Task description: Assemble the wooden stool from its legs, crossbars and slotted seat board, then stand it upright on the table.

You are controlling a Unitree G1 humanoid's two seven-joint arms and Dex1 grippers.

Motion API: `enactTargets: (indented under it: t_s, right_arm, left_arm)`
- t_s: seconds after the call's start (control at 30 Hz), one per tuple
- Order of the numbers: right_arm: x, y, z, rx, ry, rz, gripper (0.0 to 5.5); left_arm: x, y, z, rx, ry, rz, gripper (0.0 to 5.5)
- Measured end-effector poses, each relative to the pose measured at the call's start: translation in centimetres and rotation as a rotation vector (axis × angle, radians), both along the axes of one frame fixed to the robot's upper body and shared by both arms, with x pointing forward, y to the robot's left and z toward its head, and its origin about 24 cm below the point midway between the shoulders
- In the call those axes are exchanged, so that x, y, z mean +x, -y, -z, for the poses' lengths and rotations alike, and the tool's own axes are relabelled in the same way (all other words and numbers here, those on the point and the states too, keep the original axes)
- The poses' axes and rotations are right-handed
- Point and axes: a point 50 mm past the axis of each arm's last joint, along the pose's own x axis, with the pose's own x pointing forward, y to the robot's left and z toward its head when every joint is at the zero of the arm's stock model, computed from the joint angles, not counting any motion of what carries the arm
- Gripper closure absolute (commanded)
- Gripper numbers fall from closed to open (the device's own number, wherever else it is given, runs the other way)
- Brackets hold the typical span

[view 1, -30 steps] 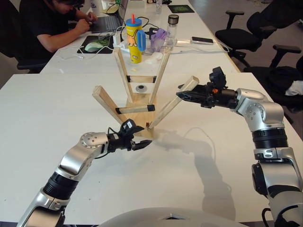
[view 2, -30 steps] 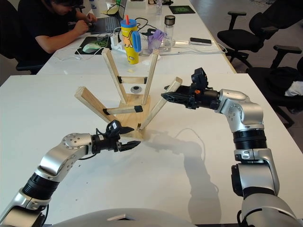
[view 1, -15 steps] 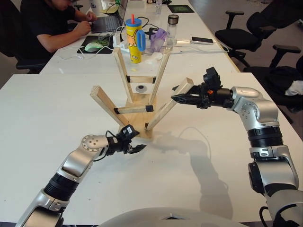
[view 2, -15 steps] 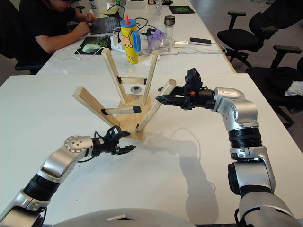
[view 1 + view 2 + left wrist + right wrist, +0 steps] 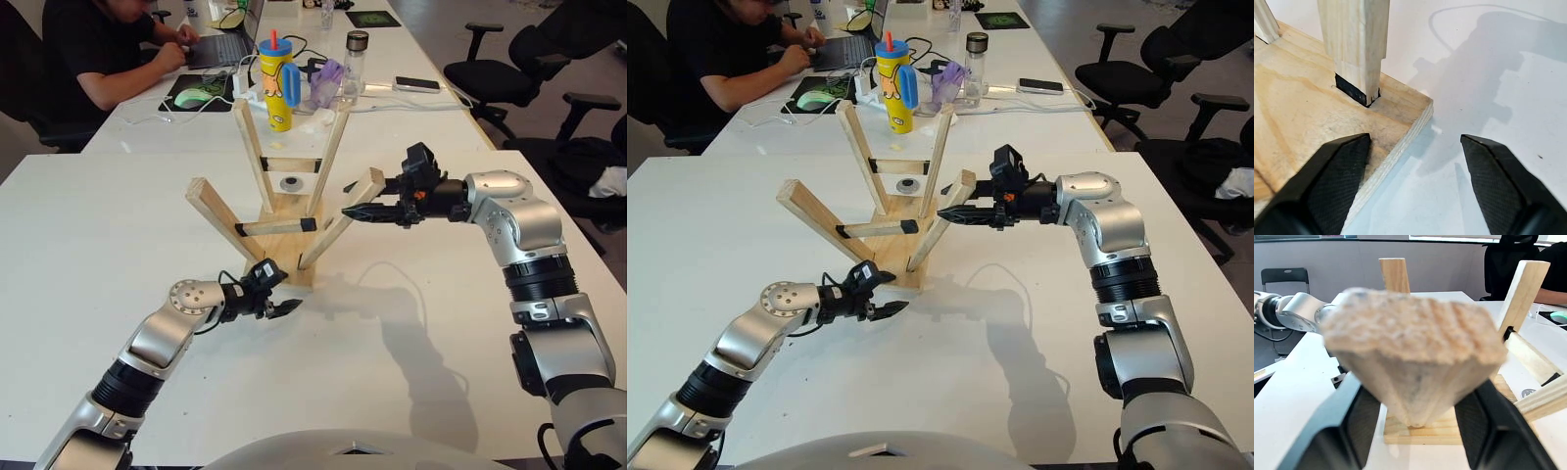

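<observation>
The stool (image 5: 286,211) sits upside down on the white bench (image 5: 88,255). Its seat board (image 5: 292,271) lies flat and four legs splay upward, the back pair joined by a crossbar, the near crossbar's right end still free of the right leg. The right gripper (image 5: 349,201) has its jaws clenched on the top end of the right leg (image 5: 338,227), one finger on each side of the wood. The left gripper (image 5: 290,292) hovers low at the board's near corner with its jaws released and nothing between them.

The left wrist view gives what the head views cannot. A leg's foot is seated in a black-lined slot close to the board's corner. One finger (image 5: 1332,171) hangs over the board's edge and the other over bare bench, and neither touches the wood. The right wrist view shows the held leg end close up and blurred between the jaws. Past it are the board, three more legs and the left arm.

From the head views, the stool stands near the bench's far edge and well apart from its left, right and near edges. White top lies between both arms. On the next bench, just behind the back legs, are a yellow cup (image 5: 278,83), a bottle (image 5: 357,61) and a phone (image 5: 419,83). Black chairs (image 5: 495,69) stand off the far right corner.
</observation>
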Motion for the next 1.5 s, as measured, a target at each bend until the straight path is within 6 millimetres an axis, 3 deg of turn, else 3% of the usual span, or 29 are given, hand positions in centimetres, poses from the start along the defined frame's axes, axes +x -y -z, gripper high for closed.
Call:
enactTargets:
  t_s: [0.23,0.93,1.1,1.27,1.37,1.43,1.5]
  right_arm:
    - [-0.3,-2.7,-0.6,-0.121,0.069,-0.069,3.45]
    - [3.3,-4.7,-0.8,-0.159,0.021,-0.075,3.45]
    - [3.2,-4.9,-0.8,-0.158,0.039,-0.088,3.45]
    - [3.3,-5.2,-0.7,-0.15,0.036,-0.05,3.45]
    - [3.4,-5.3,-0.7,-0.154,0.032,-0.029,3.45]
    - [3.4,-5.4,-0.8,-0.16,0.032,-0.028,3.45]
    - [3.3,-5.4,-0.9,-0.167,0.032,-0.026,3.45]
  left_arm:
    - [-0.2,0.1,0.3,-0.002,-0.001,-0.016,2.06]
    - [0.2,0.0,0.6,0.02,0.03,-0.068,2.06]
    - [0.4,0.0,0.6,0.024,0.033,-0.071,2.06]
    - [-0.5,1.5,0.5,-0.137,0.037,-0.066,2.06]
    - [-0.7,1.7,-1.9,-0.206,0.188,-0.089,2.06]
    - [-0.8,1.4,-4.5,-0.21,0.404,-0.144,2.06]
    - [-1.4,0.5,-8.5,-0.171,0.753,-0.252,2.06]
